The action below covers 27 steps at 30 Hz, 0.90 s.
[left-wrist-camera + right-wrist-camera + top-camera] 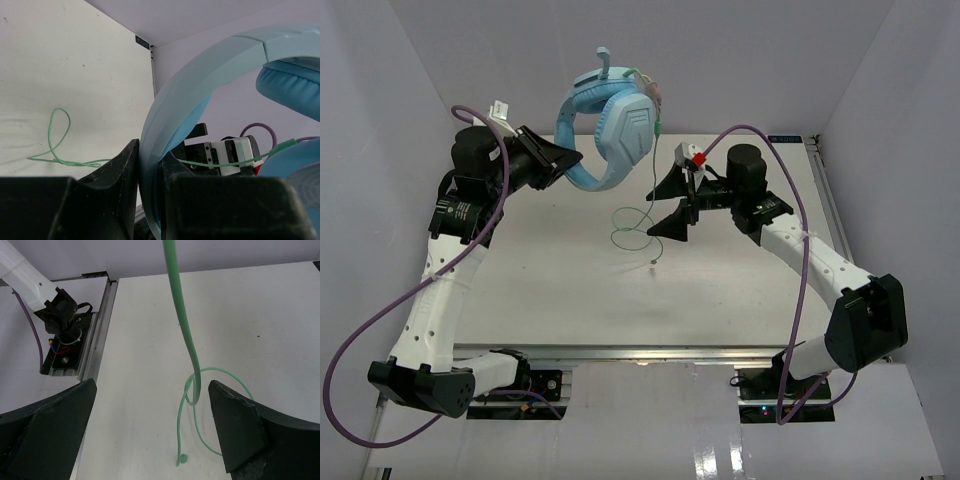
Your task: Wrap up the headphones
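Observation:
The light blue headphones (610,125) hang in the air over the table's far edge, earcups to the right. My left gripper (565,160) is shut on their padded band (200,75), which runs up between the two black fingers (120,170). The thin pale-green cable (655,160) drops from the right earcup, loops on the table (632,225) and ends in a small plug (181,459). My right gripper (670,203) stands wide open just right of the hanging cable (182,315), which passes between its fingers (240,425) without touching them.
The white table (570,280) has a metal rail (620,352) along its near edge and another on the right side (825,200). Thick purple robot cables (800,270) arc off both arms. White enclosure walls (380,120) close in on three sides.

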Each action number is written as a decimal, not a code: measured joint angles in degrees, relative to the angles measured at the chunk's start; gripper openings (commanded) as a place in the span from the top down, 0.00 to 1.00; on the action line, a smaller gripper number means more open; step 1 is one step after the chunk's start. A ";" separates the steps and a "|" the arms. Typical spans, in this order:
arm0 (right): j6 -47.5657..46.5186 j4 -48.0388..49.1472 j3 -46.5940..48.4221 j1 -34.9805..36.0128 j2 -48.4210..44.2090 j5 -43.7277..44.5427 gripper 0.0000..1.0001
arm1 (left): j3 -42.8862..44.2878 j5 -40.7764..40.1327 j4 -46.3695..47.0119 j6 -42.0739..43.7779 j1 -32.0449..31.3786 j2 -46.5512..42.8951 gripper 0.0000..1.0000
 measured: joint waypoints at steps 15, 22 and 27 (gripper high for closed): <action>7.41 7.05 1.03 1.22 1.33 1.47 0.00 | 1.29 2.51 2.74 -4.02 0.00 0.01 1.00; 0.96 1.56 -2.07 1.44 -1.39 4.50 0.01 | 1.29 2.26 2.78 -3.95 0.00 -0.13 1.00; -5.16 -4.85 -8.39 3.02 -6.34 6.89 0.00 | 1.27 1.54 2.83 -3.92 0.00 -0.67 1.00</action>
